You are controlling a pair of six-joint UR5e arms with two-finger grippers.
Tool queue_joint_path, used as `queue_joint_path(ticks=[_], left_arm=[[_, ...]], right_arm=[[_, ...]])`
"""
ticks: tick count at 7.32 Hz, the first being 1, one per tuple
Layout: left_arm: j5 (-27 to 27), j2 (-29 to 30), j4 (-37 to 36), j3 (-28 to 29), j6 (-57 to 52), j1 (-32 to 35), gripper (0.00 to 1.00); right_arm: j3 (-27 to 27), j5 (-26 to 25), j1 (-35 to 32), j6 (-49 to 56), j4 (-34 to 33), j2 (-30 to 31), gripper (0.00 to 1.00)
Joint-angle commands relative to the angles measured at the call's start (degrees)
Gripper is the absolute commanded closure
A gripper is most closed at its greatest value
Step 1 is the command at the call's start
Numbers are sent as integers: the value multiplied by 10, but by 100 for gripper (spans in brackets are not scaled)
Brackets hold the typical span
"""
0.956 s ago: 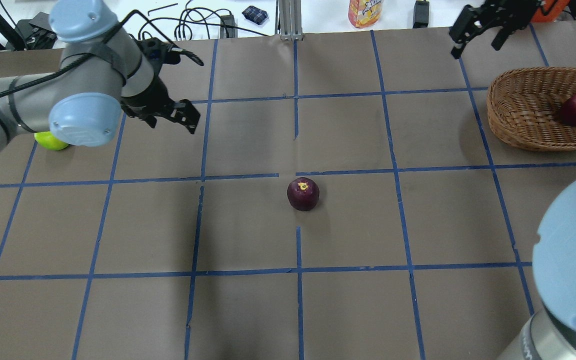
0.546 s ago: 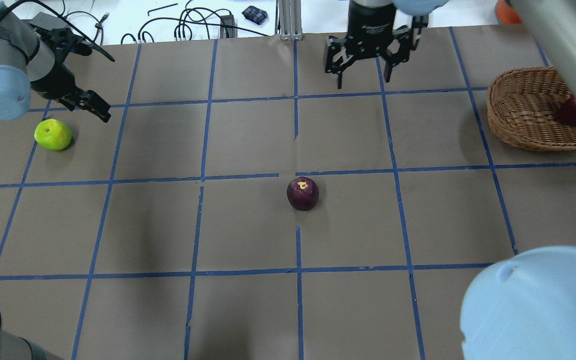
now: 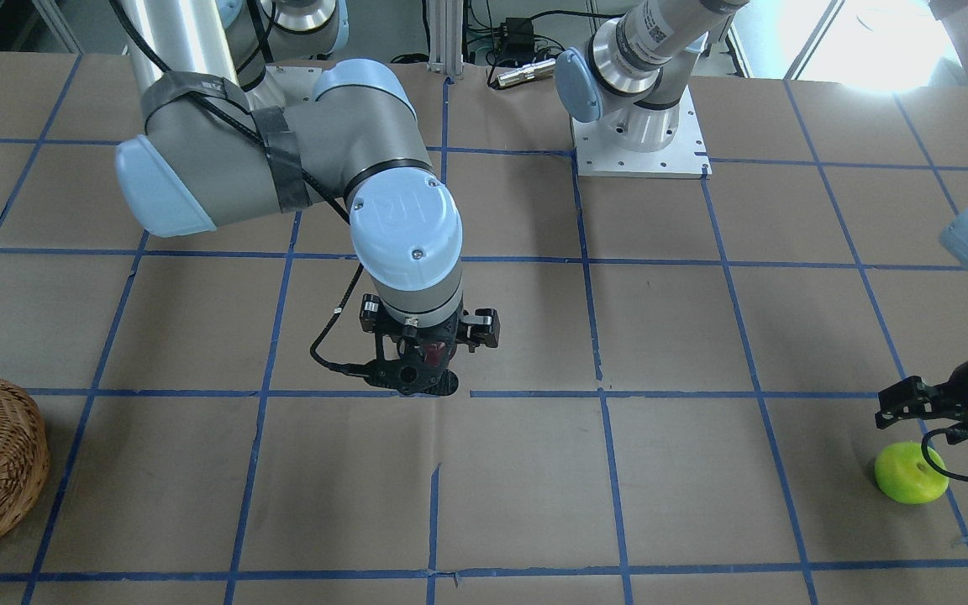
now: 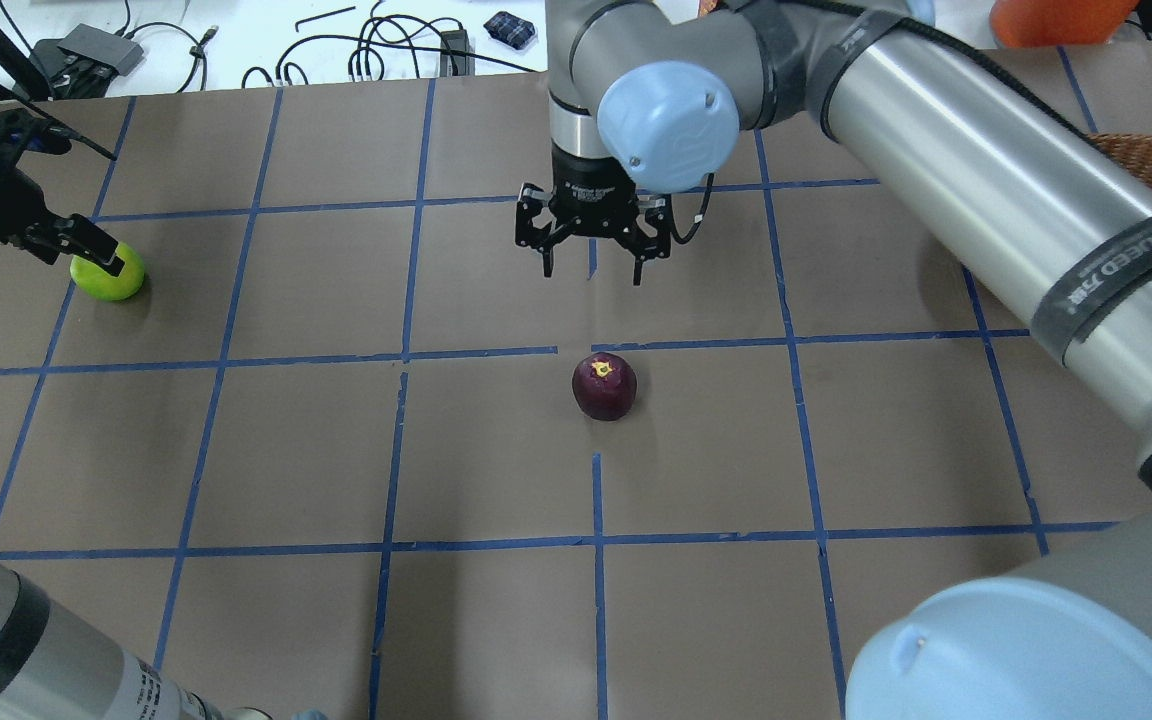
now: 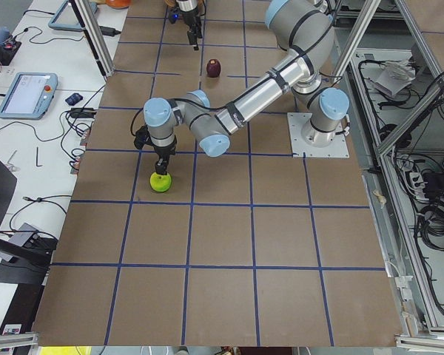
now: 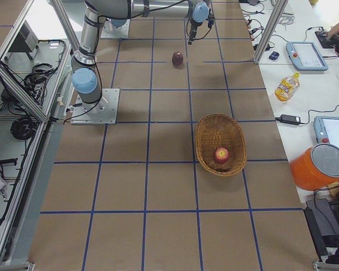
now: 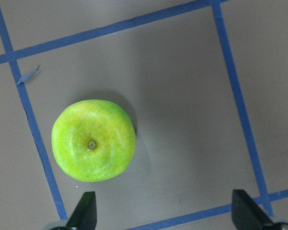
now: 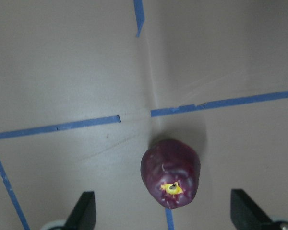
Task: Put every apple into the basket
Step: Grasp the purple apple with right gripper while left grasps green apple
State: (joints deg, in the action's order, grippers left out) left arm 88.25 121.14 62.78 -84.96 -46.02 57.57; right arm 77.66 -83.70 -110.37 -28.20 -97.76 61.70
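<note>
1. Wicker is holding only one fruit so far: the red apple (image 6: 221,154) is resting inside the basket (image 6: 202,131), which is standing at the robot's right end of the bench (image 4: 836,450).
2. The maroon apple (image 4: 604,386) is sitting in the open near the middle of the bench, stem dimple up, just beside a blue tape line and well apart from the basket.
3. The right claw (image 4: 593,271) is hanging above the bench just beyond that apple, its fingers spread wide with nothing between them. In the right wrist view the apple is showing low in the picture, roughly centred between the two fingertips and touched by neither.
4. The lime-green apple (image 4: 108,275) is lying at the robot's left end, against a tape line and at the far end of the bench from the basket.
5. The left claw (image 7: 164,214) is hovering close over it, also spread and empty. In the left wrist view the apple is sitting off toward one fingertip rather than midway, so that claw is probably needing a sideways correction before descending.
6. As I am judging it, about a third of the task is done: one apple is in and two are waiting on the bench, each with a claw lining up over it. Both grasps and both carries are left, and the green apple is facing the longer trip.
</note>
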Motion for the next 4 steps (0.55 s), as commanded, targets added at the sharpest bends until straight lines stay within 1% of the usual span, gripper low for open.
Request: queue_joint_path(ticks=[1, 2, 3, 4], left_arm=[[-1, 67, -9, 27, -10, -2, 0], [-2, 78, -46, 36, -32, 1, 0], [-1, 88, -53, 52, -76, 3, 0], [-1, 94, -52, 64, -84, 4, 0]], right_arm=[[130, -2, -15, -9, -148, 17, 0], [164, -8, -16, -8, -174, 25, 0], [180, -8, -15, -5, -188, 26, 0], [182, -8, -16, -6, -191, 26, 0]])
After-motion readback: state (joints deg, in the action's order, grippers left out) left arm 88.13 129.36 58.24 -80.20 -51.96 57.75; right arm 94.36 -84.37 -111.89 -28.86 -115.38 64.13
